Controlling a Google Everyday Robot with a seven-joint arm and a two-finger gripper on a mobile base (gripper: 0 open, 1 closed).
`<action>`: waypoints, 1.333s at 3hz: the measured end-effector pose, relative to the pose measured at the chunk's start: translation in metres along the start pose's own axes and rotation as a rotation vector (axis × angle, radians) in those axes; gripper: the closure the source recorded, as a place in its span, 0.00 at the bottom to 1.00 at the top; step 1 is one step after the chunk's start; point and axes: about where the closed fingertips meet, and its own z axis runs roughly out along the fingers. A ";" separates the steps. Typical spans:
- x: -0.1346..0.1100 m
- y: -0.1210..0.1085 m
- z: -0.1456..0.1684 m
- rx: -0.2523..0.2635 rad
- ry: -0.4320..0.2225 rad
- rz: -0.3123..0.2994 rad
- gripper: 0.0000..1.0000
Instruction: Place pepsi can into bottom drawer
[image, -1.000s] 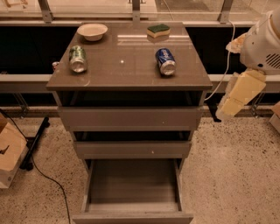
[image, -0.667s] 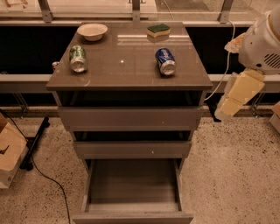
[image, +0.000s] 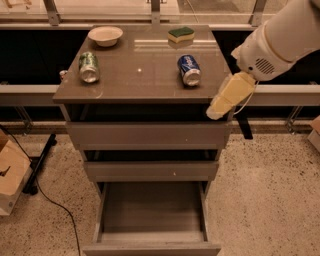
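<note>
1 pepsi can (image: 189, 70), green can (image: 89, 67), bowl (image: 105, 35), sponge (image: 181, 34) on top (image: 142, 82); claw (image: 222, 102) beside edge, state unclear.

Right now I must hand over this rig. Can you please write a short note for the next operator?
Tool: at the right front corner of the cabinet top, apart from the can and carrying nothing of the job.
Pepsi can: lying on its side on the cabinet top, right of centre, not yet grasped.
Bottom drawer: pulled out, nothing inside.
Also on top: green can on the left, bowl and sponge at the back.
Done: drawer is open.
Left: grasp the pepsi can, lower it into the bottom drawer, release.
</note>
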 end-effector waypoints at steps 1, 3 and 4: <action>-0.022 -0.023 0.037 0.006 -0.050 0.047 0.00; -0.037 -0.046 0.069 0.010 -0.094 0.078 0.00; -0.043 -0.062 0.084 0.068 -0.121 0.189 0.00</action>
